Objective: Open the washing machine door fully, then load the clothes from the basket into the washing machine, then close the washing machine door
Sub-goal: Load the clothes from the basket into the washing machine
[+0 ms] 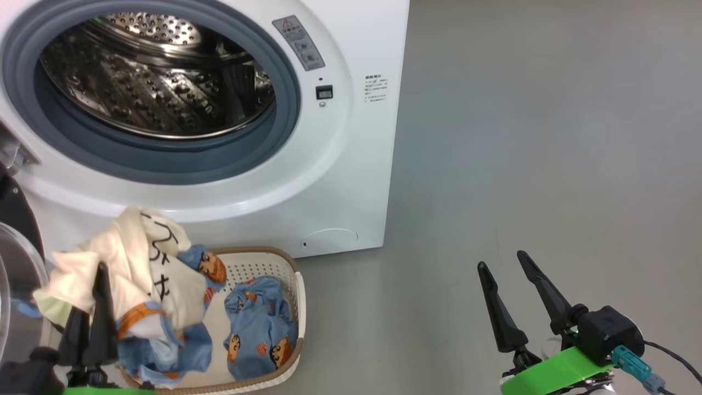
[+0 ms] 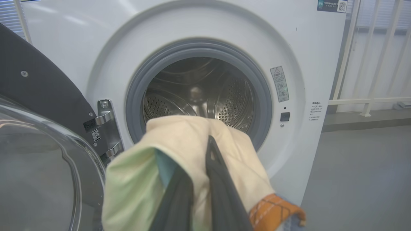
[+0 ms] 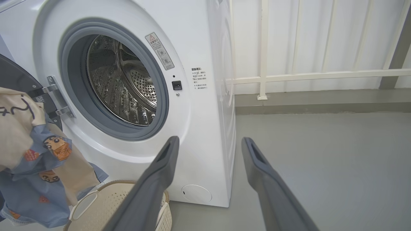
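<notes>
my left end effector (image 1: 90,312) grips clothes (image 1: 137,263) | right end effector (image 1: 501,260) open | risk: dangling cloth may snag seal (image 1: 164,159) and slip free

To my right I see a grey floor (image 1: 548,137), smooth and evenly lit. At its far edge, a white railing (image 3: 263,48) of thin upright bars stands on a low grey kerb (image 3: 321,104), with a pale wall (image 3: 289,38) behind.
</notes>
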